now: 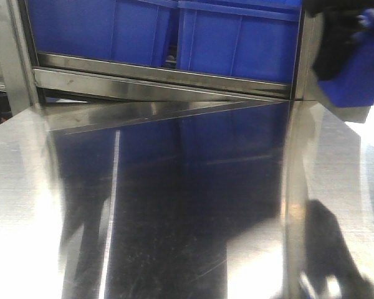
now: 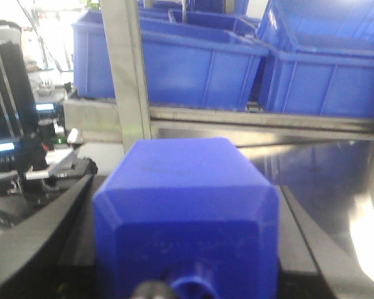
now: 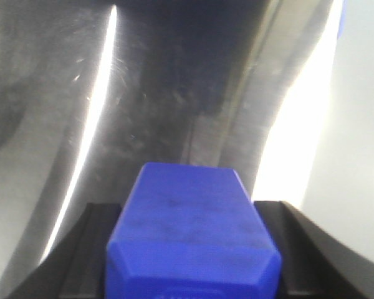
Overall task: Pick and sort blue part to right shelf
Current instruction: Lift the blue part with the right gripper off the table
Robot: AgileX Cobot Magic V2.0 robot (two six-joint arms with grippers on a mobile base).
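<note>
Smooth matt blue plastic on blue part (image 2: 187, 205), faint scuffs, glossy blue plastic bins (image 1: 237, 37) at 12 o'clock, brushed stainless steel on right shelf (image 1: 162, 80), mirror-polished, finely scratched steel tabletop (image 1: 174, 218).

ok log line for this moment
left gripper: holding blue part | right gripper: holding second blue part | shelf: ahead of left gripper

Two bins (image 1: 100, 28) sit side by side on the right shelf (image 1: 162, 78), which stands behind the tabletop (image 1: 174, 205).

no text is readable; lit panels (image 2: 0, 147) on the black device (image 2: 12, 81) are too blurred.
</note>
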